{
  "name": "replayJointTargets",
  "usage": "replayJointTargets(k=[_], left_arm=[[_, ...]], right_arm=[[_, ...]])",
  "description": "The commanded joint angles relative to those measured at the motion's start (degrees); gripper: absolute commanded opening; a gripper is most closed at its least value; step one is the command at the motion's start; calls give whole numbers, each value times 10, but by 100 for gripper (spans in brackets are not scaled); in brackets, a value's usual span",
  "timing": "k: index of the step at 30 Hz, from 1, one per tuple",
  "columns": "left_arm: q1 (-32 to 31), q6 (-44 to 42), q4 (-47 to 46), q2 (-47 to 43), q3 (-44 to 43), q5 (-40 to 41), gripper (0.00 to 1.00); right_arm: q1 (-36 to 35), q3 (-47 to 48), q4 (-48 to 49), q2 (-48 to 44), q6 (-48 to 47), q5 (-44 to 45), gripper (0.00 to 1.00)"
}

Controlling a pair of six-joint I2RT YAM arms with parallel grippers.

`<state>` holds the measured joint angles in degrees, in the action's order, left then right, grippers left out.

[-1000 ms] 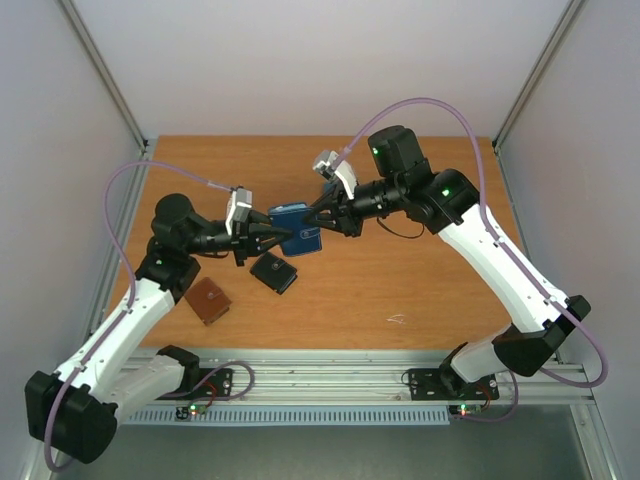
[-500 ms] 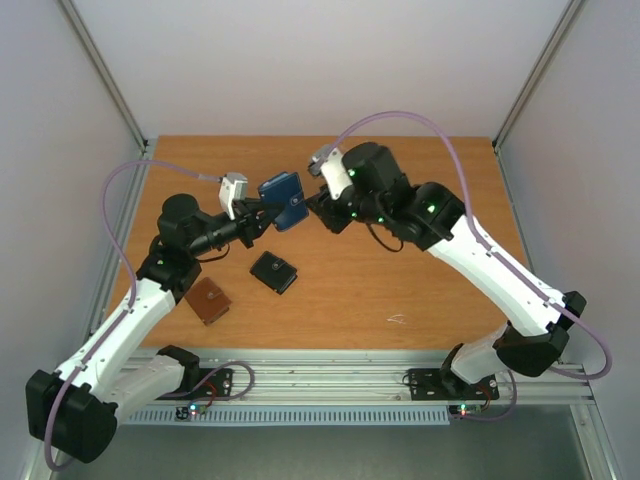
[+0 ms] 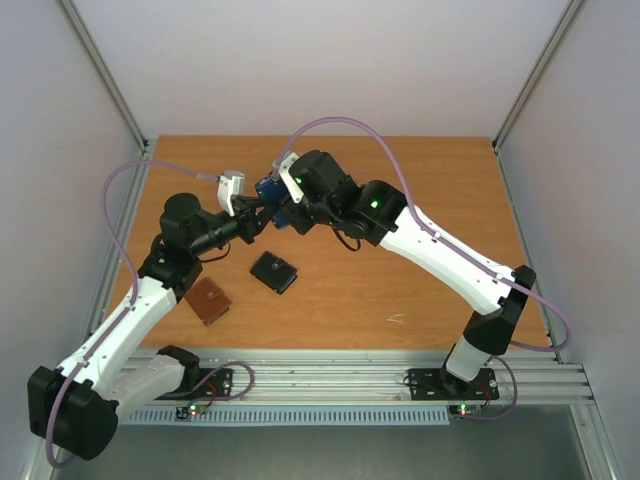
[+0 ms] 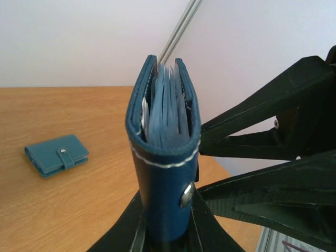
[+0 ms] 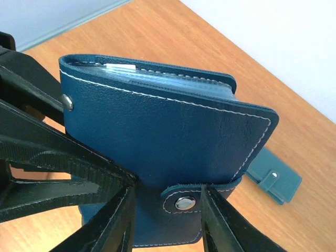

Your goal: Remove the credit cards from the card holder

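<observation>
The dark navy card holder (image 3: 268,187) is held up off the table, folded, its snap tab fastened. My left gripper (image 3: 260,208) is shut on its spine end; in the left wrist view the holder (image 4: 164,157) stands upright between my fingers, with blue-grey pockets showing at the top. My right gripper (image 3: 284,207) is open against the holder's side. In the right wrist view its fingers (image 5: 122,215) stand on either side of the snap tab (image 5: 184,202) of the holder (image 5: 168,126). The cards are hidden in the pockets; only a pale edge (image 5: 121,67) shows.
A black wallet (image 3: 273,271) and a brown wallet (image 3: 208,300) lie on the table in front of the left arm. A teal wallet with a snap tab (image 4: 56,155) lies further back on the wood; it also shows in the right wrist view (image 5: 275,176).
My left gripper has drawn the card holder back and left. My right arm has swung left after it and closed in on the holder's tab.
</observation>
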<state>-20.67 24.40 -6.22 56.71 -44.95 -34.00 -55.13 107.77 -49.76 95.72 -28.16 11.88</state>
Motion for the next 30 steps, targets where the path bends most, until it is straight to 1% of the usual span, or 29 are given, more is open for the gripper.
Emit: replayJointTargets(k=[1,4,8,9,10,17,20,22,26,27,29,30], left_arm=[[-2,8,-47,0,0,-10,0],[-2,7,-52,0,1,-23,0],[-2,9,-57,1,2,-33,0],[-2,10,-58,0,2,-33,0],[-2,10,-58,0,2,-34,0],[-2,14,-56,-2,3,-21,0],[-2,6,-55,-4,4,-26,0],[-2,-2,-54,-4,7,-37,0],[-2,-14,-54,-5,10,-63,0],[-2,-16,-53,-6,11,-67,0],[-2,-23,-53,-5,11,-74,0],[-2,-27,-52,-5,10,-76,0]], right_arm=[[-1,24,-9,7,-1,48,34],[-1,23,-8,10,3,64,28],[-1,23,-7,14,2,74,7],[-1,24,-9,15,0,77,3],[-1,24,-10,16,0,83,1],[14,7,-34,0,-3,112,1],[41,-21,-43,-27,3,112,1],[74,-42,-51,-46,10,101,1],[125,-66,-66,-83,13,48,1],[135,-71,-69,-93,3,14,1],[150,-82,-74,-113,-27,-88,2],[156,-91,-74,-124,-43,-152,8]])
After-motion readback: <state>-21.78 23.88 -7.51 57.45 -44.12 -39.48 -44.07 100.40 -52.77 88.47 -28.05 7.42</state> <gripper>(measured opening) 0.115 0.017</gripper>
